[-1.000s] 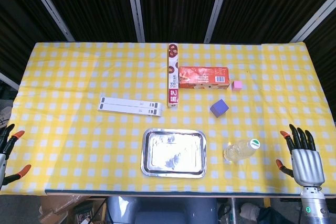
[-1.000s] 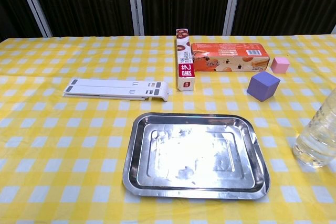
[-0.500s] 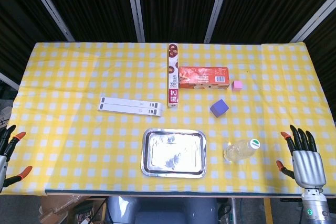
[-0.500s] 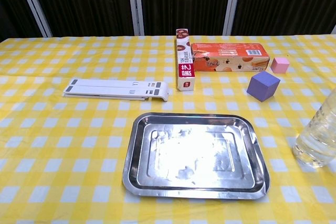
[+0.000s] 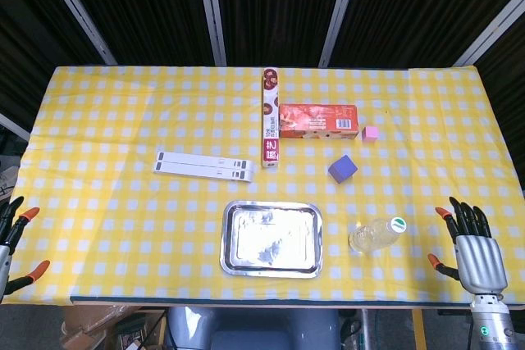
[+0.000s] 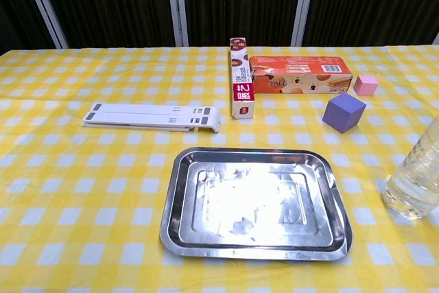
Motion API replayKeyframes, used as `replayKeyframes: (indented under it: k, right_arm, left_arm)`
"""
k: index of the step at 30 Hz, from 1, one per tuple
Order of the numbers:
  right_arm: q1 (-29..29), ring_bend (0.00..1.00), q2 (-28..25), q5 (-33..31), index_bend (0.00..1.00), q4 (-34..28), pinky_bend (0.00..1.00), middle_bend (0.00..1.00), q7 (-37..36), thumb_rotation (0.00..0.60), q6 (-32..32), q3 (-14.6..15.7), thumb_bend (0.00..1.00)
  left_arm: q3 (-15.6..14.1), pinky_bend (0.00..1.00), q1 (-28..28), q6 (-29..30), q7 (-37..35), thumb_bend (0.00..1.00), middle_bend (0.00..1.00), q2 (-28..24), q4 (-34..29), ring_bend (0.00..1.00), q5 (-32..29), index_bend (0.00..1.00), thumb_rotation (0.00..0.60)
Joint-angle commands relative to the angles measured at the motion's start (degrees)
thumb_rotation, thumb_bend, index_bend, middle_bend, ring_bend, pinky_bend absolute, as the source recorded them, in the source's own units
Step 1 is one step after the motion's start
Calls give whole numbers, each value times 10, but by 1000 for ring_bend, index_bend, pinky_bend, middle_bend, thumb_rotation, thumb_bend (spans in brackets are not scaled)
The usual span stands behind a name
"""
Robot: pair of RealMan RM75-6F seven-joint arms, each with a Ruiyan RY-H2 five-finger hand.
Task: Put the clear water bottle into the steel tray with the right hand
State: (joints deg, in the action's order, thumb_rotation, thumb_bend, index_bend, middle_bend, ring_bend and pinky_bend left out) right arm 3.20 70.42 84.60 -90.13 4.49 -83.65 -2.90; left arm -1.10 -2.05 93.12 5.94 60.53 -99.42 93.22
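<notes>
From the chest view the water bottle (image 6: 416, 184) at 3 o'clock is cut by the right edge, its cap and top out of sight. Neither hand shows there. From the head view the left hand (image 5: 11, 239) at 8 o'clock is sliced by the left edge, only fingers, thumb and a strip of palm showing. The print on the orange box (image 5: 318, 120) and long carton (image 5: 270, 118) is too small to read.
</notes>
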Motion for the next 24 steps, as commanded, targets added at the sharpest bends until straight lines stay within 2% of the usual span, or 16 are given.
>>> replayKeyframes:
  k: [1, 12, 19, 24]
  right_arm:
    - [11, 0, -10, -5, 180, -14, 0, 41, -45, 600, 31, 3, 164]
    - [86, 0, -67, -7, 130, -61, 0, 41, -299, 600, 210, 19, 45]
    - [107, 0, -55, -6, 126, -58, 0, 41, -393, 600, 239, 16, 45]
    - [113, 0, -9, -30, 126, -30, 0, 41, -442, 600, 253, 9, 45]
  left_arm:
    - [-1, 0, 1, -4, 3, 218, 0, 1, 0, 0, 0, 140, 600]
    - [1, 0, 2, -6, 1, 218, 0, 0, 0, 0, -4, 140, 600]
    - [1, 0, 2, -6, 8, 218, 0, 2, -1, 0, -2, 140, 600]
    - [3, 0, 2, -7, 8, 217, 0, 2, -1, 0, -6, 140, 600]
